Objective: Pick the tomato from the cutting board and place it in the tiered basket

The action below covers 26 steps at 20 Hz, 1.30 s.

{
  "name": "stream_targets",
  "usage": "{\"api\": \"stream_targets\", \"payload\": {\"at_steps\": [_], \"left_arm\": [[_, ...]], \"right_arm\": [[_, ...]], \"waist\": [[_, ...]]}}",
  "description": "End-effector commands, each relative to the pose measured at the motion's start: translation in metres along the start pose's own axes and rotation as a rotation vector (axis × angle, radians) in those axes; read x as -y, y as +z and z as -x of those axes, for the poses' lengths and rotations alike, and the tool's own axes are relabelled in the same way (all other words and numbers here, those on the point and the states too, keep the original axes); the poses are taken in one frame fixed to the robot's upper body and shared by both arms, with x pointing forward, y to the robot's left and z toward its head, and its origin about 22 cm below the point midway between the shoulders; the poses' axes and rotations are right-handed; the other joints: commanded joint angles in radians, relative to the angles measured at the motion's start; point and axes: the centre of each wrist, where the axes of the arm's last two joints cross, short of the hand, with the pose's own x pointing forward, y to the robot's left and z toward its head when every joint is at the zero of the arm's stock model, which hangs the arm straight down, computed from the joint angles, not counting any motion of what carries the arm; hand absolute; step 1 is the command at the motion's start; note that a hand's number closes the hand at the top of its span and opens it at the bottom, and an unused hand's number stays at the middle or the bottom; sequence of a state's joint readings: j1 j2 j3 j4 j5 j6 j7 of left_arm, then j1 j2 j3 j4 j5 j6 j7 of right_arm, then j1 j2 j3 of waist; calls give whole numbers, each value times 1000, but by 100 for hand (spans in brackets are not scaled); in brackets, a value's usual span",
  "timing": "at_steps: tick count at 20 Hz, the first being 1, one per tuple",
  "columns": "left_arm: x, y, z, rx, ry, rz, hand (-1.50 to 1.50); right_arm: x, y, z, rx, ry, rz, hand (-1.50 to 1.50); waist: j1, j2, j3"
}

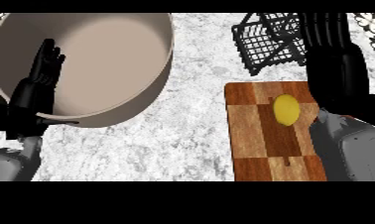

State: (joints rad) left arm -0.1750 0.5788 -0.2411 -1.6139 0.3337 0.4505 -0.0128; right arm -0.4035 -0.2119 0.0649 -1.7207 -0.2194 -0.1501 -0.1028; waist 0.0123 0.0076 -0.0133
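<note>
No tomato shows anywhere in the head view. The wooden cutting board lies at the lower right, and on it sits a yellow lemon-like fruit. The black wire tiered basket stands at the upper right, behind the board. My right hand reaches up along the right edge and is over the basket's right side; it appears only as a dark shape, and whatever it may hold is hidden. My left hand rests open at the left, fingers up, in front of a big bowl.
A large beige bowl fills the upper left of the speckled grey counter. My right forearm covers the board's right edge.
</note>
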Motion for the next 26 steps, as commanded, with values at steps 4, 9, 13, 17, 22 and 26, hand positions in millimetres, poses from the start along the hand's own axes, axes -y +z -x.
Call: {"api": "stream_targets", "payload": {"at_steps": [4, 9, 13, 17, 22, 26], "left_arm": [[-28, 7, 9, -50, -152, -36, 0], [-26, 23, 7, -107, -156, -9, 0], [-18, 37, 27, -161, -180, 36, 0], [-20, 23, 24, -157, -203, 13, 0], [-18, 20, 14, -150, -202, 33, 0], [-10, 21, 18, -158, -191, 50, 0]], "right_arm": [[85, 57, 22, -199, -219, 91, 150], [167, 142, 47, -668, 127, 496, -150], [212, 172, 32, -657, 48, 580, -150], [248, 181, 0, -692, 123, 417, -150], [272, 135, -48, -826, 323, 39, -150], [279, 126, -59, -929, 392, -126, -150]], "waist": [[-44, 4, 20], [-72, 39, 13], [-58, 7, 14], [-57, 3, 14], [-42, 7, 12], [-30, 6, 13]]}}
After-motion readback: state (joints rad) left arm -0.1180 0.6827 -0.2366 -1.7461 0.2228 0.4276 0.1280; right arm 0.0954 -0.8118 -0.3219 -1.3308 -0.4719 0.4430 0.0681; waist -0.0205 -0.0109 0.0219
